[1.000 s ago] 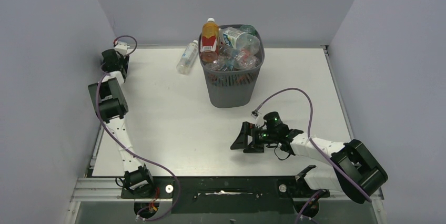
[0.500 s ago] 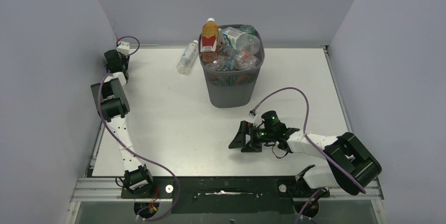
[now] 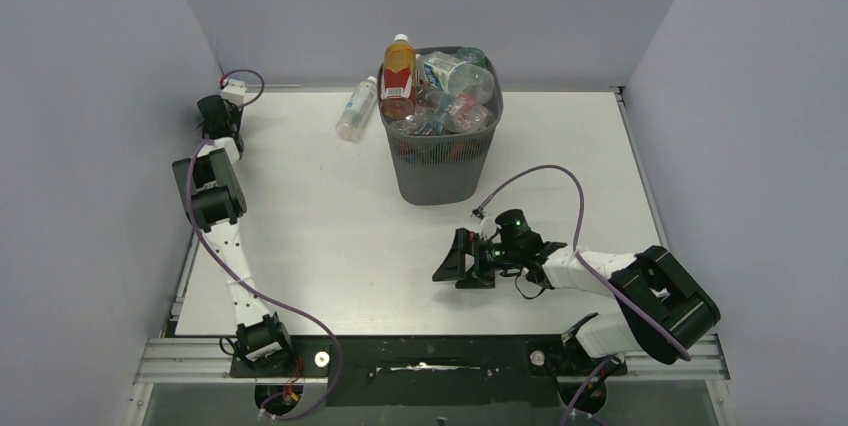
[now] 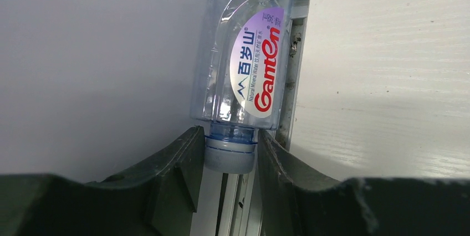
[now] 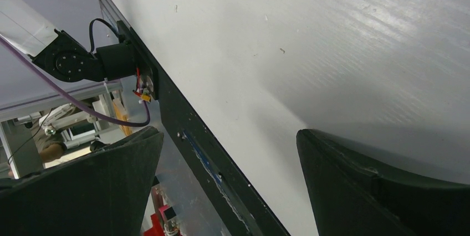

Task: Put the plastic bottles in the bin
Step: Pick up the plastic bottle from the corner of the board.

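- The left gripper (image 4: 230, 150) is clamped on a clear water bottle (image 4: 244, 59), with both fingers pressing the sides of its pale cap (image 4: 229, 157).
- That bottle has a white and purple label with red and blue lettering. It lies along the metal rail (image 4: 289, 97) at the left edge of the table (image 4: 388, 81), tight against the grey wall (image 4: 94, 64).
- From above, the left arm reaches into the table's far left corner. The bottle itself is hidden under the gripper in that view.
- The right gripper (image 3: 452, 264) sits low over the table near the front, well apart from the bin (image 3: 440, 171). Its fingers are spread wide, with nothing between them.
- The bin stands at the far middle of the table, heaped to the rim with bottles.
- An orange bottle with a red label (image 3: 398, 74) sticks up at the bin's left rim, cap uppermost.
- Another clear bottle (image 3: 356, 110) lies on the table just beside the bin, on its left.
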